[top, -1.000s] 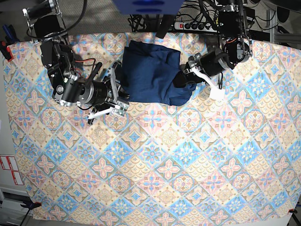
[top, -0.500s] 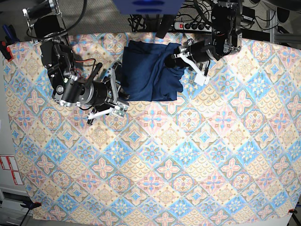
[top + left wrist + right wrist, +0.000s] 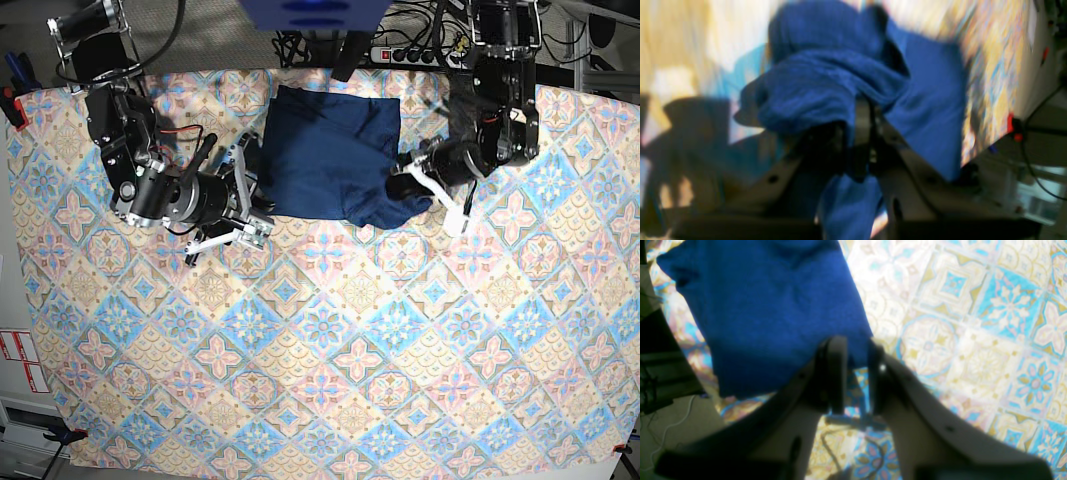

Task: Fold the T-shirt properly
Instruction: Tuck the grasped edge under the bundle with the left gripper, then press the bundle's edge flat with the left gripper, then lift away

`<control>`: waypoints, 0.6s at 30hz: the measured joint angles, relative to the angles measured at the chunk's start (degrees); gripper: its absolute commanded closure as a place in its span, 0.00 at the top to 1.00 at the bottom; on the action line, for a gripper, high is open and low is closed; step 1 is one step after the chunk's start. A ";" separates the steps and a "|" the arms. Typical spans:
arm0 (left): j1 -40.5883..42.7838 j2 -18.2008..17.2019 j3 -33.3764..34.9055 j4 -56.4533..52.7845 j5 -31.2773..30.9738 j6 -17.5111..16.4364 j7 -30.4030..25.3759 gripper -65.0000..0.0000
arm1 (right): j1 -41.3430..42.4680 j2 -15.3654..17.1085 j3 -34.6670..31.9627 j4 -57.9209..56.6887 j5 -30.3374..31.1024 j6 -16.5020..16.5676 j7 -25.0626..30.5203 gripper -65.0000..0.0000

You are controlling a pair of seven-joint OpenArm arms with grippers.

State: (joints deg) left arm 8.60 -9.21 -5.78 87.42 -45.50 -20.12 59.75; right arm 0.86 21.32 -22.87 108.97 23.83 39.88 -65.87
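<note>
Fabric of the T-shirt point(image 3: 325, 155) lies folded into a rough dark navy block at the far middle of the counter point(image 3: 330, 380), on the pastel patterned tablecloth point(image 3: 420, 330). Its top surface looks mostly flat in the base view; the near corner on the left arm's side is bunched and rounded.

That bunched corner is where the left end effector point(image 3: 420, 186) sits. In the left wrist view its fingers are pinched together on a thick wad of the blue knit, with cloth spilling over the top of the jaws and more hanging below them. The view is blurred, so finer detail of the grip cannot be made out.

The right end effector point(image 3: 856, 373) rests at the opposite edge of the shirt. Its wrist view shows the two fingers point(image 3: 836, 373) parted with a narrow gap, and blue cloth shows through that gap, with tablecloth below it. The fingertips reach the near corner of the shirt, but whether any cloth is caught between them cannot be told.

No label or writing can be read on the garment. A white sticker with red marks point(image 3: 20, 360) sits off the tablecloth's edge, too small to read.
</note>
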 measured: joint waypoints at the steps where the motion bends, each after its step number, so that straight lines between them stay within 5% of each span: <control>1: -1.73 0.07 0.02 -1.62 0.07 0.07 0.09 0.02 | -0.04 0.00 0.00 0.00 0.07 0.00 0.02 0.17; 10: -3.43 2.56 -0.31 -5.92 -5.62 0.26 6.29 0.02 | -0.13 2.47 0.07 0.04 -0.35 0.00 -0.22 0.17; 18: 5.92 4.50 -0.02 7.98 -10.43 0.24 6.88 0.02 | -0.09 2.21 1.31 0.04 0.02 0.00 0.17 0.17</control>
State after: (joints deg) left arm 14.52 -4.71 -5.80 95.39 -55.92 -19.88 66.63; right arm 0.78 23.53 -21.56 109.01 23.86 39.88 -65.69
